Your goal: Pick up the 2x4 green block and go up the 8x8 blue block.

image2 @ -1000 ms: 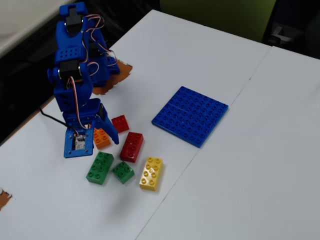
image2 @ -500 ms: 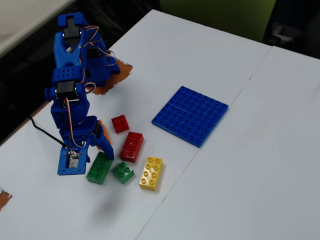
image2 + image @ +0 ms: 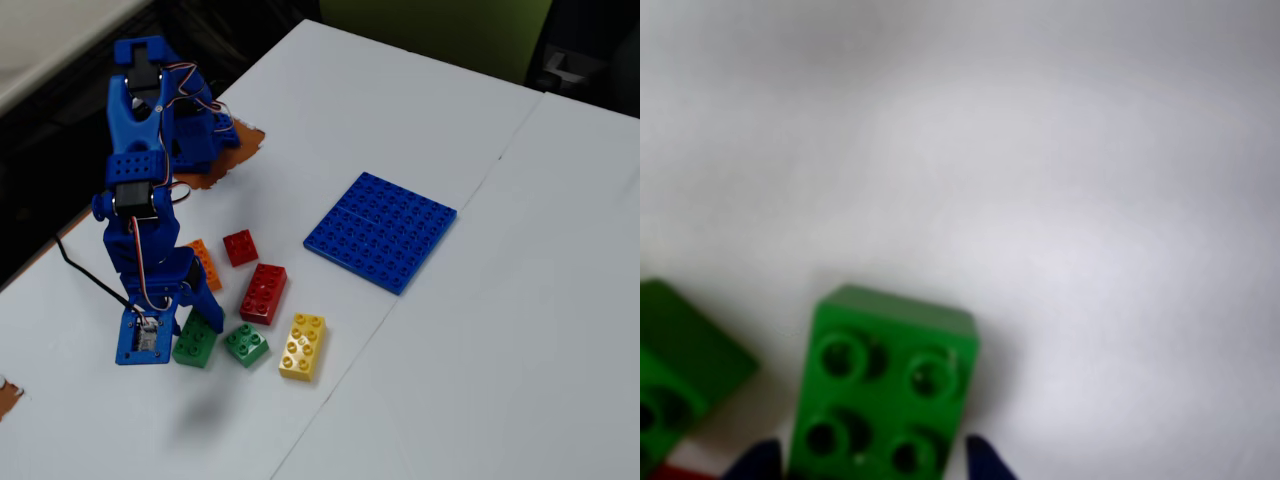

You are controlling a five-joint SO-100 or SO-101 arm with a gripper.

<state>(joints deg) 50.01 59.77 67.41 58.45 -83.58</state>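
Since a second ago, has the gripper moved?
Yes. In the fixed view the gripper has moved toward the bottom of the picture, from beside the orange brick to straddle the green block.

Green brick (image 3: pixel 195 340): rectangular, studs up, lying flat on the white table at lower left of the fixed view, its near-arm end partly hidden by the arm. Wrist view shows the same green brick (image 3: pixel 885 395) close up and blurred, two stud rows visible, running off the bottom edge, upright on its base. Blue plate (image 3: pixel 381 231): large, thin, square, studded, lying flat on the table, rotated so its corners point roughly up and down in the fixed view, well apart from the green brick to the right, nothing on it.
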